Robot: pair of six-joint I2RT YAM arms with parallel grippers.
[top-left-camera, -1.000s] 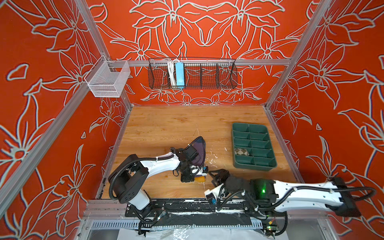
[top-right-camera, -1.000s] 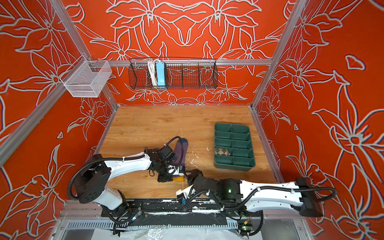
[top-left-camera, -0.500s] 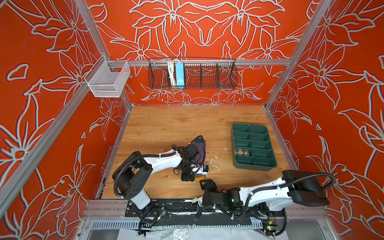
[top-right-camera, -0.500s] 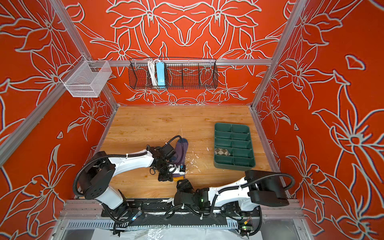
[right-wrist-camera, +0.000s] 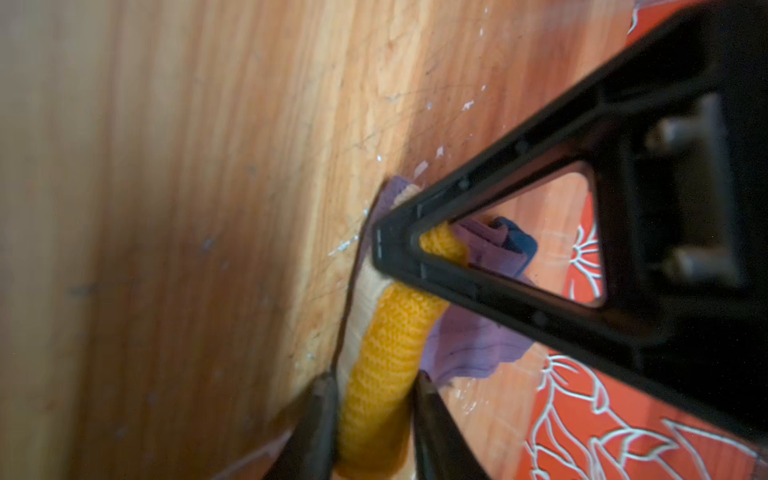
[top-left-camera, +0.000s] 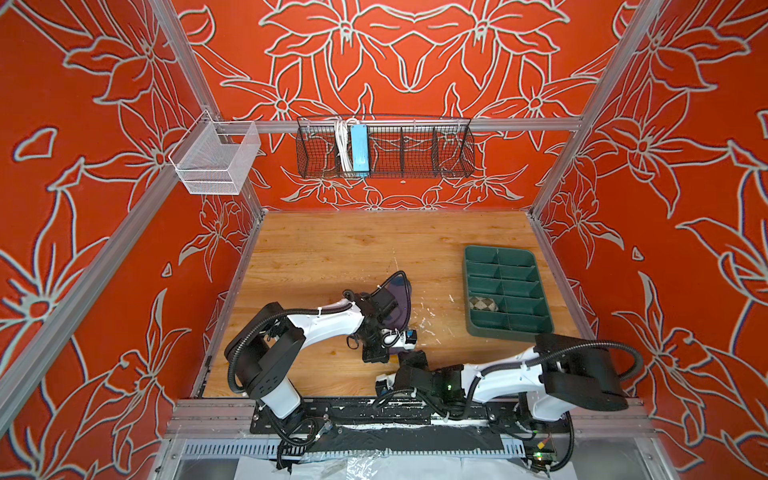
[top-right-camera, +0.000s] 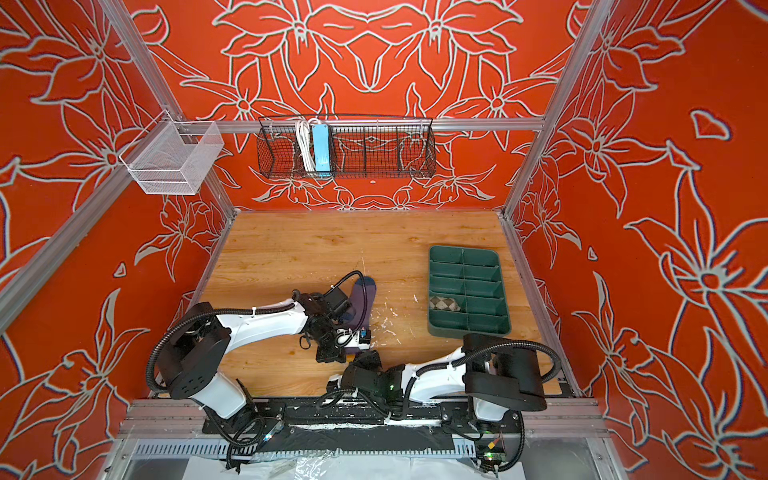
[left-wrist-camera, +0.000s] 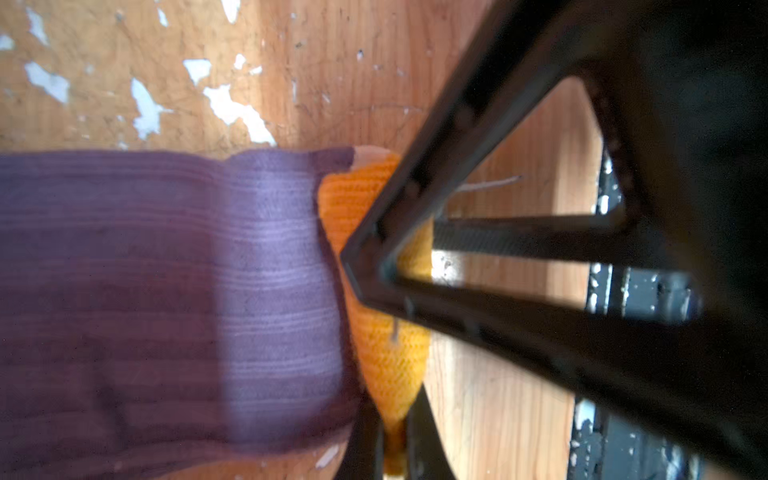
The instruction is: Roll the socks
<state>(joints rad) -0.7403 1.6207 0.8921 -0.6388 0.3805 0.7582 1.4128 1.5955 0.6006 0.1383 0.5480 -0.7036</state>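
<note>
A ribbed purple sock (top-left-camera: 400, 301) (top-right-camera: 362, 297) lies on the wooden floor, its body broad in the left wrist view (left-wrist-camera: 166, 291). My left gripper (left-wrist-camera: 392, 455) (top-left-camera: 376, 353) is shut on one end of the sock's mustard-yellow cuff (left-wrist-camera: 386, 361). My right gripper (right-wrist-camera: 374, 434) (top-left-camera: 409, 359) is shut on the other end of that cuff (right-wrist-camera: 386, 365), a finger pressed against each side. The two grippers sit close together near the front of the floor. A rolled beige argyle sock (top-left-camera: 483, 304) (top-right-camera: 444, 303) rests in a compartment of the green tray (top-left-camera: 498, 250).
The green divided tray (top-right-camera: 463, 249) stands at the right. A black wire basket (top-left-camera: 384, 147) and a white mesh basket (top-left-camera: 216, 166) hang on the walls. White flecks dot the floor (top-left-camera: 424, 320). The black front rail (top-left-camera: 374, 409) runs right in front of the grippers.
The right arm's elbow has come in from the far right. The arm's gripper swung in to the yellow cuff and closed on it. The left gripper kept its hold on the cuff.
</note>
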